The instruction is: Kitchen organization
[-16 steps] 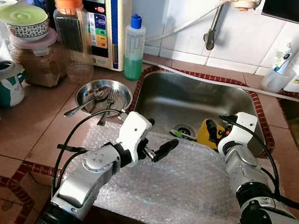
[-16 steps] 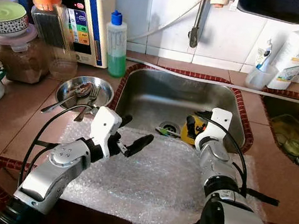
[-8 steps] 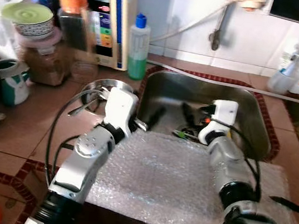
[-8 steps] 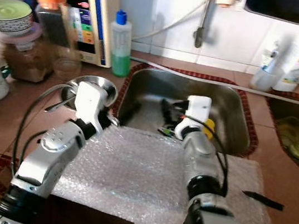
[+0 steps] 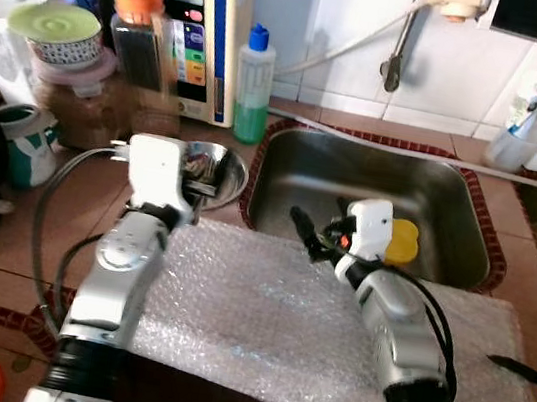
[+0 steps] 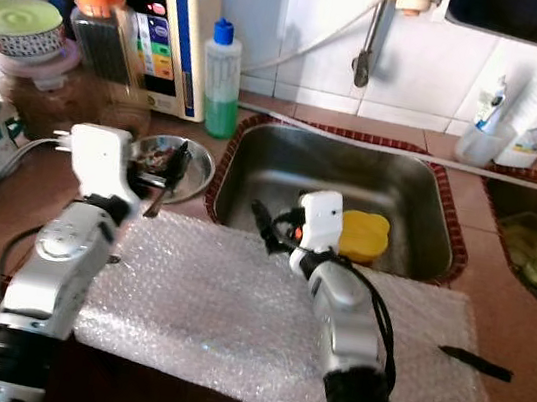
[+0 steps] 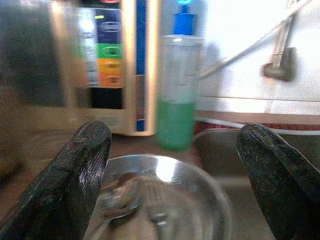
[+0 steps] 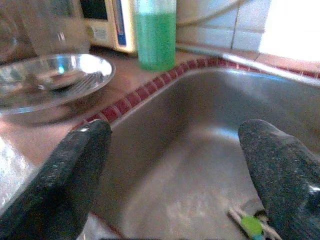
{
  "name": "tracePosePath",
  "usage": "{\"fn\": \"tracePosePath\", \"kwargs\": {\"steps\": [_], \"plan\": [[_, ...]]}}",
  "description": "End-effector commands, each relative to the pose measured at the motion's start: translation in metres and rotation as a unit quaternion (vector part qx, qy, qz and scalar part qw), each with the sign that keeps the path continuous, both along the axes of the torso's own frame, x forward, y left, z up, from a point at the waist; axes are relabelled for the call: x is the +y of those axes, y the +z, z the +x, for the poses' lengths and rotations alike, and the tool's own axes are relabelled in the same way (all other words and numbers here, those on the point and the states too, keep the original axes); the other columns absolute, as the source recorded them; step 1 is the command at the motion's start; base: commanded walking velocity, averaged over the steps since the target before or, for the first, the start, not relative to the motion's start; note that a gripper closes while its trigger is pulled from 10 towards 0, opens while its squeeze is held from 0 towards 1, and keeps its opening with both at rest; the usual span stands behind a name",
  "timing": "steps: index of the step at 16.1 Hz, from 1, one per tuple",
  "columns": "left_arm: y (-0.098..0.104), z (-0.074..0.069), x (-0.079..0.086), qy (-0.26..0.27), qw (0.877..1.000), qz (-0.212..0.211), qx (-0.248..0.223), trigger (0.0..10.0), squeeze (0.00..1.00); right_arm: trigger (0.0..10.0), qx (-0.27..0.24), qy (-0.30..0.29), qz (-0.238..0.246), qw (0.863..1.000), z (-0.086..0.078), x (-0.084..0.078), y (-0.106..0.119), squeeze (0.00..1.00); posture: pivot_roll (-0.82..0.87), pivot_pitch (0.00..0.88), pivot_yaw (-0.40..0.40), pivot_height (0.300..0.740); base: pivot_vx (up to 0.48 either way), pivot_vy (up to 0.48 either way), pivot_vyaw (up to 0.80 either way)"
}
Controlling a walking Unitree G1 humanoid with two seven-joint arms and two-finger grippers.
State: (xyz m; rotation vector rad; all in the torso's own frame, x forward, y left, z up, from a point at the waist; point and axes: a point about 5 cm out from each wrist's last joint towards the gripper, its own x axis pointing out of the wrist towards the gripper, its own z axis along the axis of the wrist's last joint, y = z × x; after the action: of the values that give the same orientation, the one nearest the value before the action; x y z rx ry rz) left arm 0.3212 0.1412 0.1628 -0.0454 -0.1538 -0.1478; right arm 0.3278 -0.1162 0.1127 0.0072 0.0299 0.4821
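Both arms swung left since a second ago — left gripper (image 7: 172, 175) now over the bowl (image 5: 228, 167), right gripper (image 8: 175, 175) at the sink (image 5: 468, 216) near edge. Both wide open, empty. Sponge (image 5: 402, 241) sits in the roomy sink.

Background — tiled wall (image 5: 305, 25) behind counter; wall tap (image 5: 394, 73) above the basin; black strip (image 5: 523, 373) on tile, near the bubble wrap's (image 5: 272, 313) right edge.
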Motion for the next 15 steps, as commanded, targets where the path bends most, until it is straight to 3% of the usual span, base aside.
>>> {"fn": "tracePosePath", "kwargs": {"steps": [1,2,3,4,9,11,15], "plan": [[-0.002,-0.002,0.007,0.023,1.000,0.005,0.000,10.0,1.00,10.0,-0.001,0.000,-0.014,1.000,-0.004,0.001,0.003,0.00,0.01,0.000,0.028,0.740,0.000,0.000,0.00],[-0.003,-0.002,0.014,0.048,0.999,0.008,-0.004,10.0,1.00,10.0,0.006,0.000,-0.019,1.000,-0.010,0.000,0.001,0.00,0.01,0.000,0.028,0.740,0.000,0.000,0.00],[0.002,-0.002,0.019,0.069,0.997,0.039,-0.022,10.0,0.13,10.0,0.020,-0.010,0.002,1.000,-0.017,0.000,0.002,0.00,0.01,0.000,0.025,0.740,0.000,0.000,0.00],[0.005,-0.003,0.022,0.074,0.997,0.026,-0.028,10.0,0.00,10.0,0.027,-0.010,0.019,0.999,-0.023,0.001,0.006,0.00,0.02,0.000,0.024,0.740,0.000,0.000,0.00],[-0.015,-0.004,0.044,0.152,0.988,0.001,0.024,10.0,0.00,10.0,0.061,0.007,0.003,0.998,-0.042,0.011,0.009,0.00,0.02,0.000,0.024,0.740,0.000,0.000,0.00],[-0.027,-0.008,0.051,0.173,0.983,-0.007,0.052,10.0,0.00,10.0,0.032,-0.033,-0.007,0.999,-0.040,0.008,0.014,0.00,0.01,0.000,0.015,0.740,0.000,0.000,0.00],[-0.041,-0.009,0.048,0.174,0.978,-0.069,0.095,10.0,0.00,10.0,0.025,-0.048,0.021,0.998,-0.040,0.006,0.020,0.00,0.01,0.000,0.020,0.740,0.000,0.000,0.00]]}}
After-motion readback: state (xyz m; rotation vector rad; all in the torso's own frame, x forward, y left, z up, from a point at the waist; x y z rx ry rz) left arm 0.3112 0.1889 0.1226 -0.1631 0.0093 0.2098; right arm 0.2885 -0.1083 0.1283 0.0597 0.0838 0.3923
